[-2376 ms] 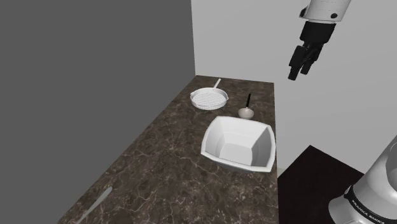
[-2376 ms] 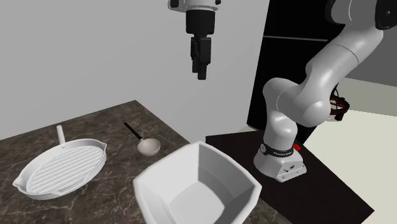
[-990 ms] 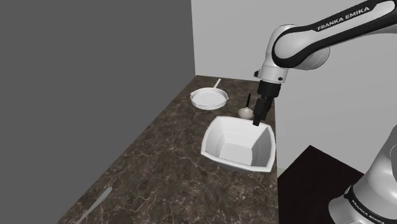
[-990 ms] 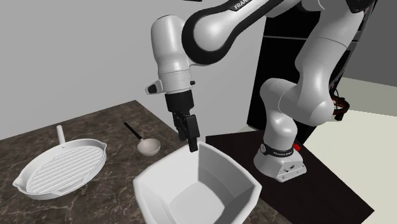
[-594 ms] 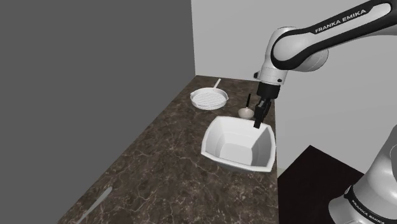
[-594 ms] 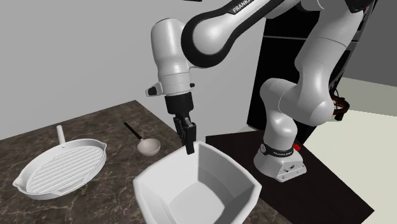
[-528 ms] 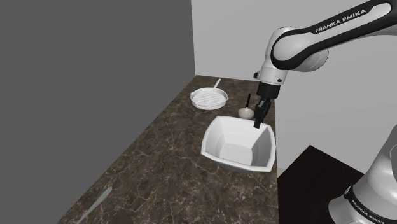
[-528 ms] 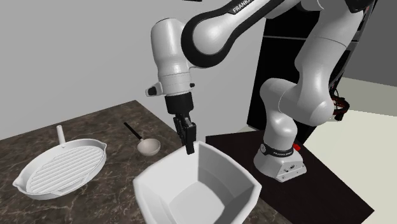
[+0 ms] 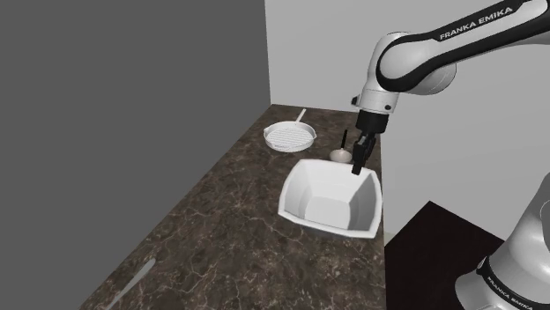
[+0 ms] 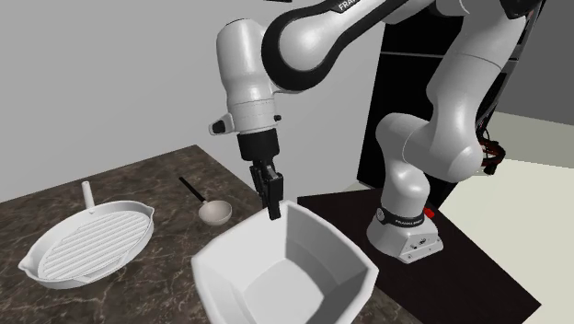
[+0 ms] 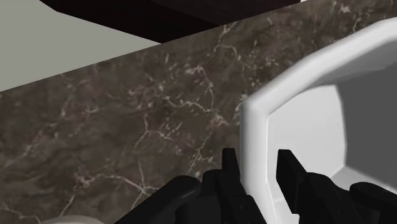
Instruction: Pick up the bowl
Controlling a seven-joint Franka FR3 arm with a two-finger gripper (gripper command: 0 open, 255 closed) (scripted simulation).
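Note:
A white square bowl (image 9: pixel 330 201) with thick walls sits on the dark marble counter (image 9: pixel 220 220). My black gripper (image 9: pixel 357 167) points down at the bowl's far corner, the one nearest the wall. In the second exterior view the gripper (image 10: pixel 274 208) meets the rim of the bowl (image 10: pixel 285 271) at its back edge. In the wrist view the gripper (image 11: pixel 257 168) is shut on the bowl (image 11: pixel 305 108), one finger outside the rim wall and one inside it.
A white ribbed grill pan (image 9: pixel 289 136) lies at the counter's far end, and a small ladle (image 9: pixel 341 155) with a black handle lies just behind the bowl. A pale utensil (image 9: pixel 132 282) lies near the counter's front. Walls bound the counter's left and far sides.
The arm has come down from high above the counter to the bowl's far corner. Over the last half second the hand and the clasped rim have edged slightly upward.

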